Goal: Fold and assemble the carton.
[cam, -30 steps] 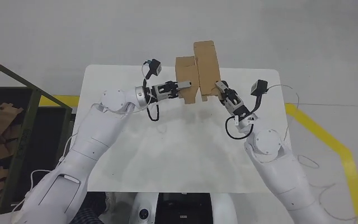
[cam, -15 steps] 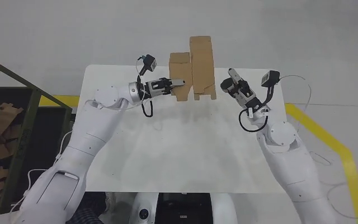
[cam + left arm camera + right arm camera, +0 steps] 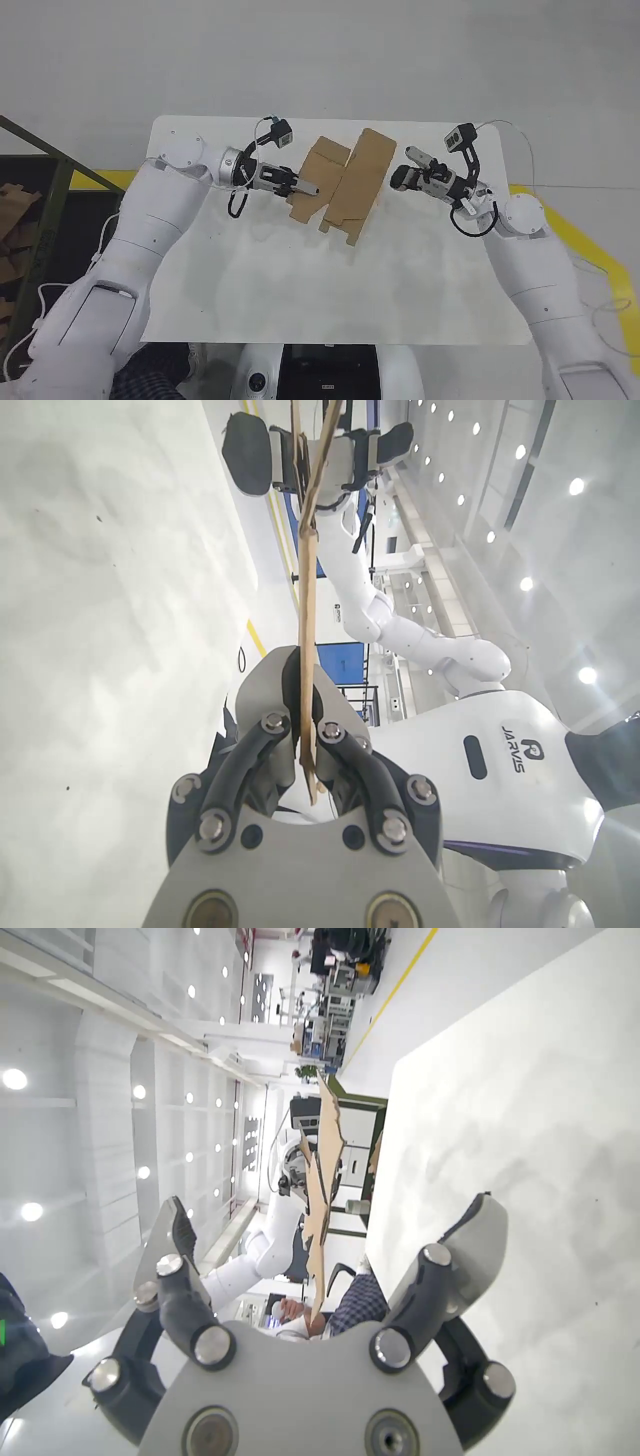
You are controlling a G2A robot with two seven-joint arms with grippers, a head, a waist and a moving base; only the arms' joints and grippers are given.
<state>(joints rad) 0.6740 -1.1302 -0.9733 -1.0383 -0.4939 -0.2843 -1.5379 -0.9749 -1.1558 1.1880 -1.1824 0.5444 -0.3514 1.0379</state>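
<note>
Left fingers [image 3: 262, 687] tight on the carton [image 3: 362, 180] edge; right fingers [image 3: 479, 1234] wide apart, empty.

Robotics lab hall: ceiling spotlights [image 3: 576, 486], yellow floor line [image 3: 105, 179], equipment benches [image 3: 345, 973]

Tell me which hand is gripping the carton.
The left hand: it is shut on the carton at its edge. The right hand is open, gripping nothing.

White table [image 3: 300, 290]; green-framed bin [image 3: 42, 235] w/ cardboard scraps [image 3: 12, 215] beside it; yellow floor tape [image 3: 580, 236].
</note>
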